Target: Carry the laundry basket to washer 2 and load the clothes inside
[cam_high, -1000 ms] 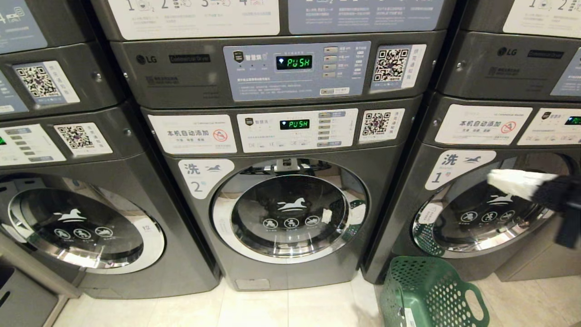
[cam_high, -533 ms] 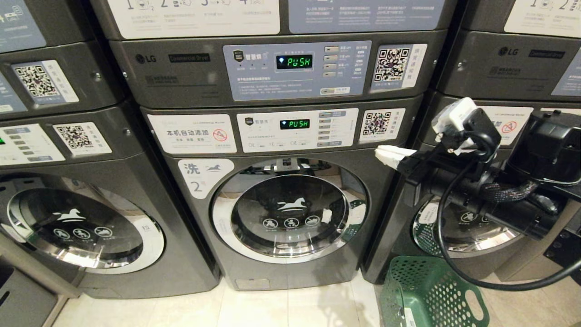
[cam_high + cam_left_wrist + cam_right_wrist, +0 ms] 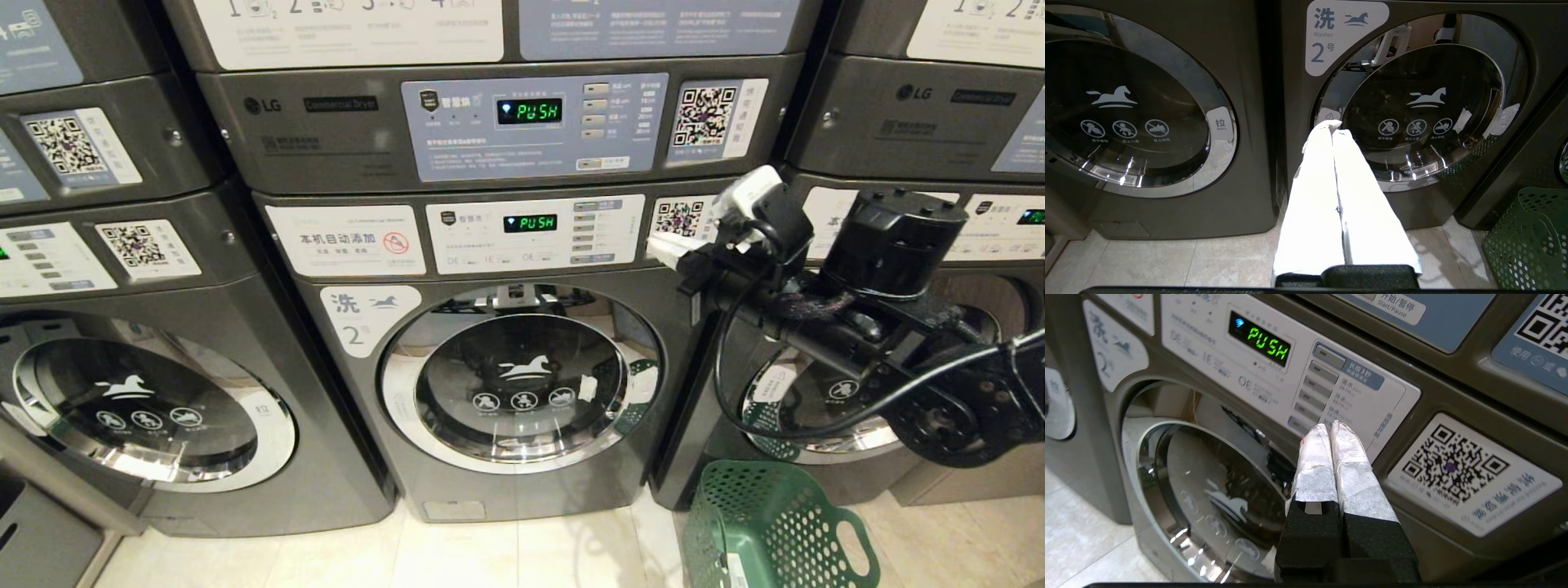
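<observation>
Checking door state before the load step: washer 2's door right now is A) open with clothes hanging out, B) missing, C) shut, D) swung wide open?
C: on washer 2 the round glass door sits flush in its chrome ring, and no clothes show at it. The right gripper, fingers together, is up by the control panel. The green basket stands on the floor to the right.

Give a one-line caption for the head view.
Right gripper, shut, beside washer 2 control panel; laundry basket on floor.
</observation>
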